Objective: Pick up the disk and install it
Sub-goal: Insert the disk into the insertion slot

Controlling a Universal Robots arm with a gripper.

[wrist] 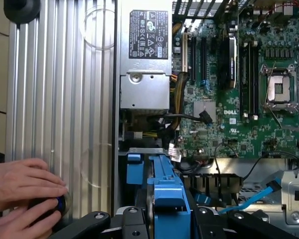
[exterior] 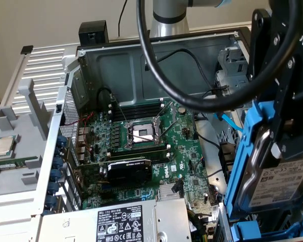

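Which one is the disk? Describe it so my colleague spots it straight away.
Find the open computer case with its green motherboard, then look to the exterior view's right edge, where the black end effector is. The disk is the grey slab it grips; its blue plastic frame and white barcode label set it apart from the silver box bearing a warning label.

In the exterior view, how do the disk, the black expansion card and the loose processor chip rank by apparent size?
1. The disk, but it is nearest the camera, which enlarges it.
2. The black expansion card.
3. The loose processor chip.
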